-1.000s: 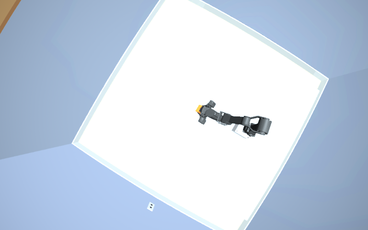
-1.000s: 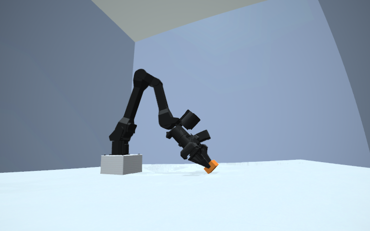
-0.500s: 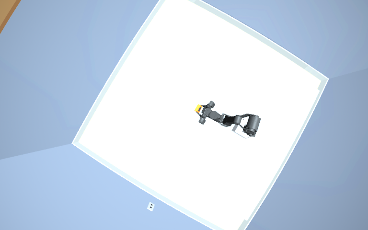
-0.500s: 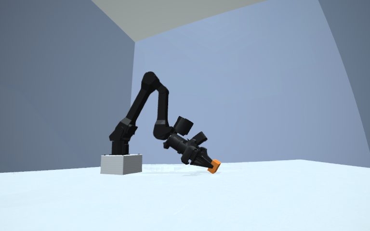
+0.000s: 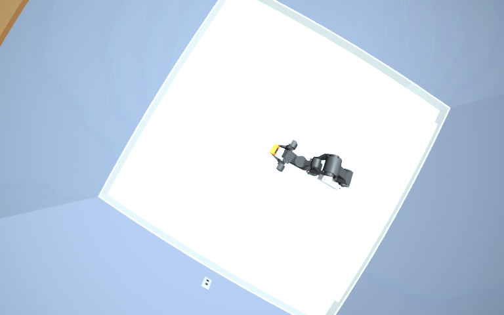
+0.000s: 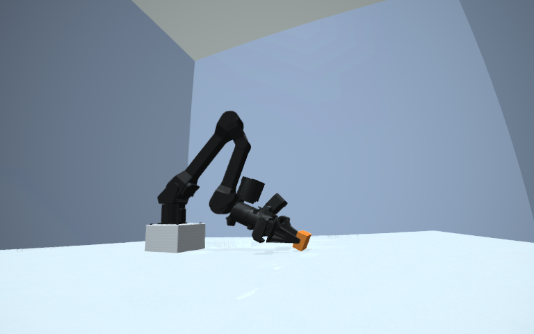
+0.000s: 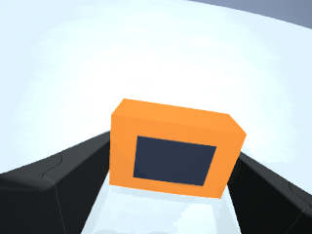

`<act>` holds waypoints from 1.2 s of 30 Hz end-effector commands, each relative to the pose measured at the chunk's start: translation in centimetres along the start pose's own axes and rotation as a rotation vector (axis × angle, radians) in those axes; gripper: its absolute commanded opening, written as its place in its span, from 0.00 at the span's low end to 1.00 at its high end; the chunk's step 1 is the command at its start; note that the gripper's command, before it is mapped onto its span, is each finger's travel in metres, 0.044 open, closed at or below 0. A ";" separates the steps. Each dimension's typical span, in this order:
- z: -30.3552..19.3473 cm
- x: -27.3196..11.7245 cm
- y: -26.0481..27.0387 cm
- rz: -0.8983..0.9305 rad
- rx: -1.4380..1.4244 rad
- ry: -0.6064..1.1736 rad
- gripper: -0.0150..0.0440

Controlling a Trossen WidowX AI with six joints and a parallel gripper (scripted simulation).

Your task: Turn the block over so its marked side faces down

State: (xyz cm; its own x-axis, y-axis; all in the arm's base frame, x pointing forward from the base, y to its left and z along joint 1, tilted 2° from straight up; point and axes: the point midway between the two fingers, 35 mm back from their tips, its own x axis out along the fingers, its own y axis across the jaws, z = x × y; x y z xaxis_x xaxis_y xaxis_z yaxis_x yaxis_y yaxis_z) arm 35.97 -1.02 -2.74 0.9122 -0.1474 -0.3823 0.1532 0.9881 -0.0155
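The orange block (image 5: pixel 274 149) (image 6: pixel 302 240) (image 7: pixel 173 126) is held tilted, its lowest edge close to the table (image 5: pixel 222 111) (image 6: pixel 354 287); whether it touches cannot be told. Its marked side, with a dark rectangle (image 7: pixel 174 161), faces back toward the wrist camera and somewhat upward. My gripper (image 5: pixel 277 151) (image 6: pixel 298 239) (image 7: pixel 175 148) is shut on the block, with one finger on each side in the wrist view. It slants forward and down. The block's far side and underside are hidden in the wrist view.
The arm's pale base block (image 5: pixel 329 182) (image 6: pixel 175 237) stands behind the gripper. A raised pale border (image 5: pixel 154 98) surrounds the white surface. A small white socket plate (image 5: pixel 206 283) is outside that border.
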 end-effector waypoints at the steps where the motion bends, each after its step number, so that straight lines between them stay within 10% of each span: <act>1: 0.1 -0.3 -0.1 -0.006 -0.004 -0.019 0.25; 16: 0.2 -0.4 -0.1 -0.005 -0.004 -0.023 0.25; 32: 0.2 -0.4 -0.1 -0.005 -0.004 -0.023 0.97; 36: 0.2 -0.4 -0.1 -0.005 -0.004 -0.023 1.00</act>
State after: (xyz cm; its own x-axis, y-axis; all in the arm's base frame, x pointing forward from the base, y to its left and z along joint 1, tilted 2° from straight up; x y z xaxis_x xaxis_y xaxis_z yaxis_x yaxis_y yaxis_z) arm 35.69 -1.03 -2.36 0.9205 -0.1482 -0.3615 0.1534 0.9881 -0.0144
